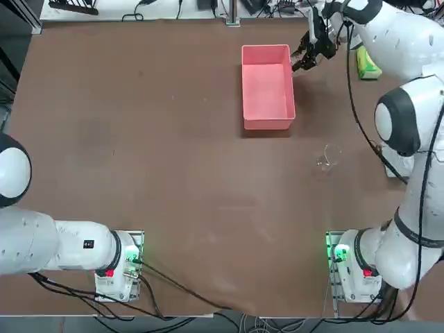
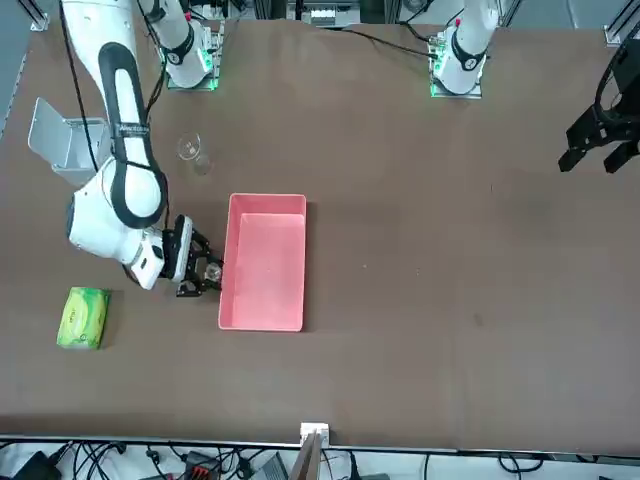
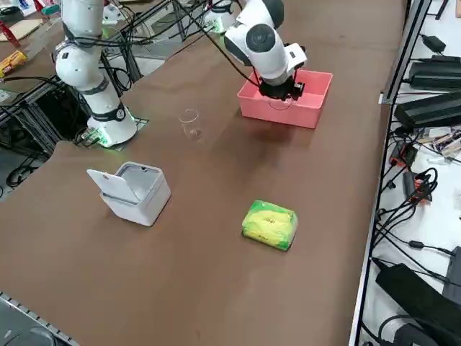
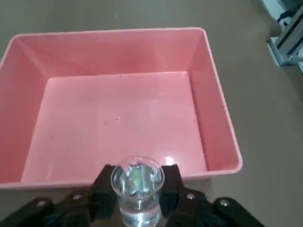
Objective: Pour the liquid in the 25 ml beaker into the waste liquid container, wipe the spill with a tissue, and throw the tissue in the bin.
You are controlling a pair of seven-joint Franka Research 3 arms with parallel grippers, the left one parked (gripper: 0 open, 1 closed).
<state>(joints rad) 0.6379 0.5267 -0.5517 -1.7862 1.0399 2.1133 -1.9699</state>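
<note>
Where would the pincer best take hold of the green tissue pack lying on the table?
Across the green tissue pack at its middle, coming straight down from above, jaws on its two long sides. It lies flat and low with bare table all round, so nothing blocks a top approach. The right pincer currently holds the 25 ml beaker.

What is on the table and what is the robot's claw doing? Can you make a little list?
right claw: shut on the tiny beaker, beside the pink tray
tiny beaker: upright, clear liquid inside
pink tray: nothing poured in yet
bigger beaker: standing alone on the table
grey bin: lid open
green tissue pack: lying on the table
</note>
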